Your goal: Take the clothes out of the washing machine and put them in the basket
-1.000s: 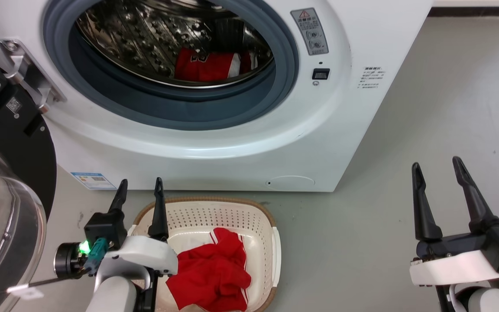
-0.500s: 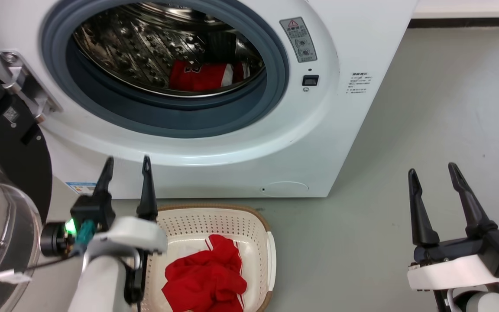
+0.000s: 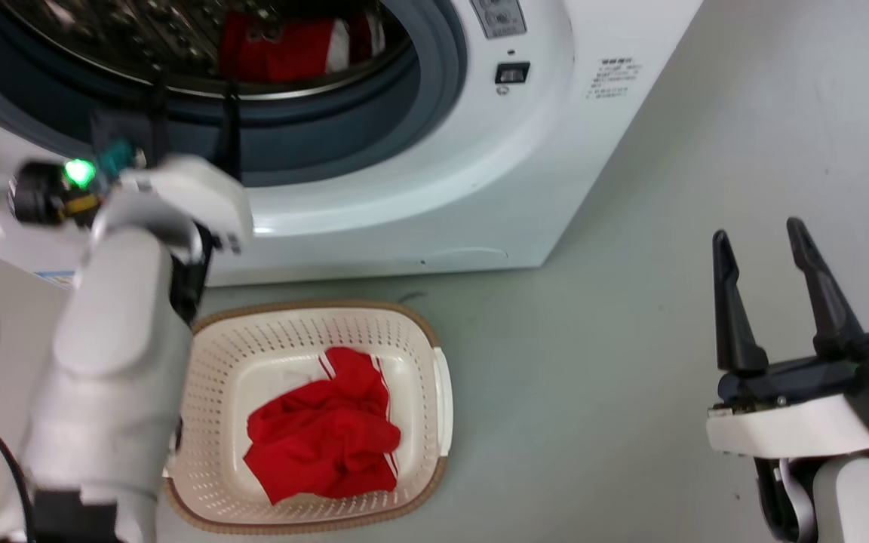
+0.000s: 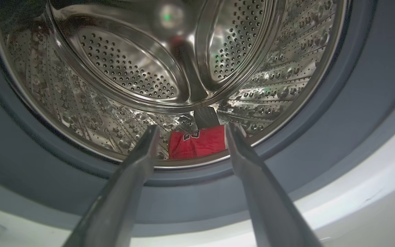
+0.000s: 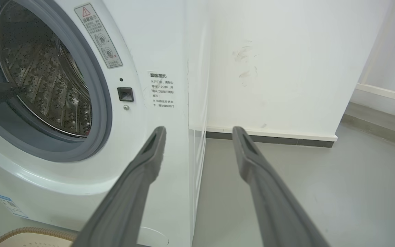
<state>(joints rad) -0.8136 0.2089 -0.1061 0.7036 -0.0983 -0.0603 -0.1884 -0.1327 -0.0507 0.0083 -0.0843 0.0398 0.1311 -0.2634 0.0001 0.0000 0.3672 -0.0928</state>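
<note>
left gripper (image 4: 193, 127) jaws wide, empty | grey door ring (image 4: 197, 181) under tips | jersey (image 4: 197, 145) just ahead in drum (image 4: 122, 68) | basket (image 3: 440, 377) below, behind

**Grey floor, washer and basket**

The smooth grey floor (image 3: 631, 317) carries the white washer (image 3: 434, 204) at the far left. The basket (image 3: 306, 305) sits on the floor just in front of the washer's base, with a strip of floor between them. To the right the floor runs bare.
</note>
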